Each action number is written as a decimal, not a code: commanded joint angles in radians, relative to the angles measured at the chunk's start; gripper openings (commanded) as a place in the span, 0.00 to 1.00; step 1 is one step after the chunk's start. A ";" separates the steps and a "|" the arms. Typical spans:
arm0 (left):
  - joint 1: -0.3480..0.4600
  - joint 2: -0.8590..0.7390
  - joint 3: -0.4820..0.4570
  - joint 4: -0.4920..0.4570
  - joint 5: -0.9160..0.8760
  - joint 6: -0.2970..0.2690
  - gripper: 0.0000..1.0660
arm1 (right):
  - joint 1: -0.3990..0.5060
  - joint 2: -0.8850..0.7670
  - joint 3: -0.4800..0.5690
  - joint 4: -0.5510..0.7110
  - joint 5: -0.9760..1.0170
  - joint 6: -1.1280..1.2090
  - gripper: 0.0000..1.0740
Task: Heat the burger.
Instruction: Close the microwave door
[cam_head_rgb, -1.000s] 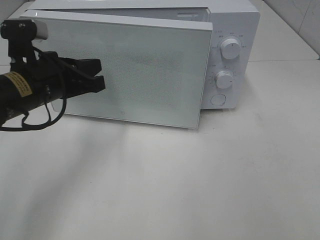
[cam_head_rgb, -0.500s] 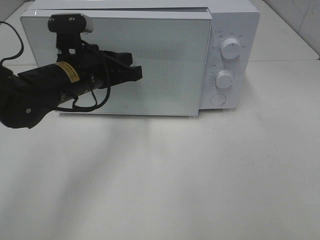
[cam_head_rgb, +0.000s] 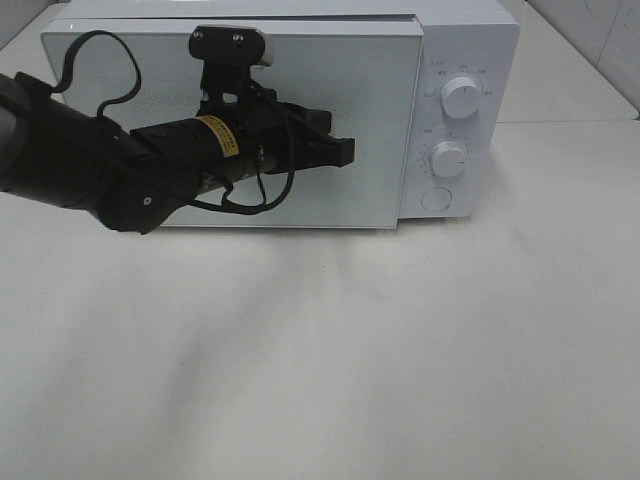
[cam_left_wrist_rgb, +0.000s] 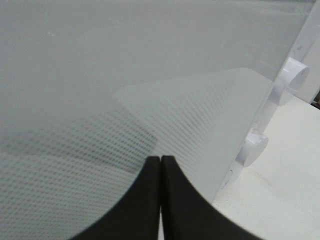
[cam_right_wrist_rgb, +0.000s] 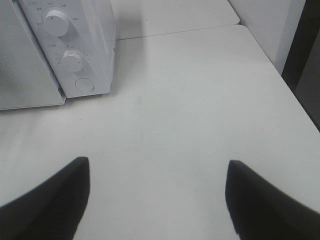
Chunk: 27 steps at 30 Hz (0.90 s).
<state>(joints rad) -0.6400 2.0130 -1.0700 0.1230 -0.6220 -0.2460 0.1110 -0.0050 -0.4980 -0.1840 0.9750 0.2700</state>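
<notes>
The burger is hidden or out of view. A white microwave (cam_head_rgb: 465, 60) stands at the back of the table, its frosted glass door (cam_head_rgb: 380, 110) nearly flush with the body. My left gripper (cam_head_rgb: 345, 150) is shut and empty, its tips against the door front; in the left wrist view the black fingers (cam_left_wrist_rgb: 161, 172) meet in front of the dotted glass (cam_left_wrist_rgb: 150, 100). My right gripper (cam_right_wrist_rgb: 157, 170) is open and empty above bare table, right of the microwave (cam_right_wrist_rgb: 80, 30); it does not show in the exterior view.
The control panel has two round knobs (cam_head_rgb: 461, 97) (cam_head_rgb: 449, 158) and a round button (cam_head_rgb: 436, 200) below them. The white table (cam_head_rgb: 330, 350) stretches in front. A wall and dark gap (cam_right_wrist_rgb: 300, 55) lie past the table's right edge.
My left arm has swept right across the door front. The door has swung from ajar to nearly shut against the microwave body.
</notes>
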 joint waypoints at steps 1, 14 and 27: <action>0.004 0.034 -0.091 -0.069 -0.003 0.000 0.00 | -0.006 -0.025 0.002 0.003 -0.003 0.008 0.68; 0.001 0.115 -0.262 -0.083 0.087 -0.004 0.00 | -0.006 -0.025 0.002 0.003 -0.003 0.008 0.68; -0.082 0.042 -0.197 -0.041 0.212 -0.004 0.00 | -0.006 -0.025 0.002 0.003 -0.003 0.008 0.68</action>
<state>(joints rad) -0.7150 2.0730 -1.2690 0.1030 -0.4180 -0.2470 0.1110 -0.0050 -0.4980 -0.1830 0.9750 0.2700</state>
